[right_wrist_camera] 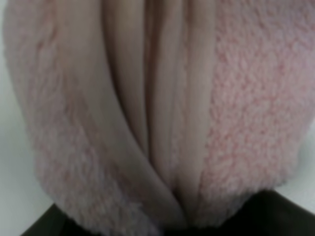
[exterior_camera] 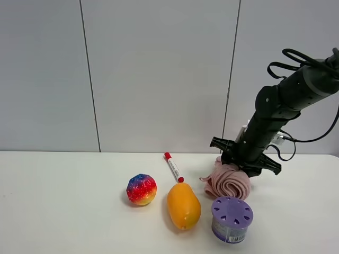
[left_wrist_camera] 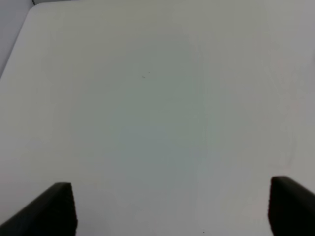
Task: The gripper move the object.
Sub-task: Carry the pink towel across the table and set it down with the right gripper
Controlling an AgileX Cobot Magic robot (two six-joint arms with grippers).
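Note:
The pale pink rolled towel (exterior_camera: 229, 182) lies on the white table (exterior_camera: 63, 211), right of centre. My right gripper (exterior_camera: 245, 163) reaches down onto its back top. In the right wrist view the towel (right_wrist_camera: 157, 108) fills the frame. Only the dark bases of the fingers (right_wrist_camera: 283, 211) show, at the lower corners, set wide apart with the towel between them. The black band is hidden. My left gripper (left_wrist_camera: 172, 216) is open over bare table, with only its fingertips (left_wrist_camera: 56, 211) in view. The left arm does not show in the high view.
A purple round container (exterior_camera: 232, 218) stands just in front of the towel. An orange mango-shaped toy (exterior_camera: 183, 205), a rainbow ball (exterior_camera: 141, 189) and a red-capped marker (exterior_camera: 173, 167) lie to the towel's left. A grey wall stands behind the table.

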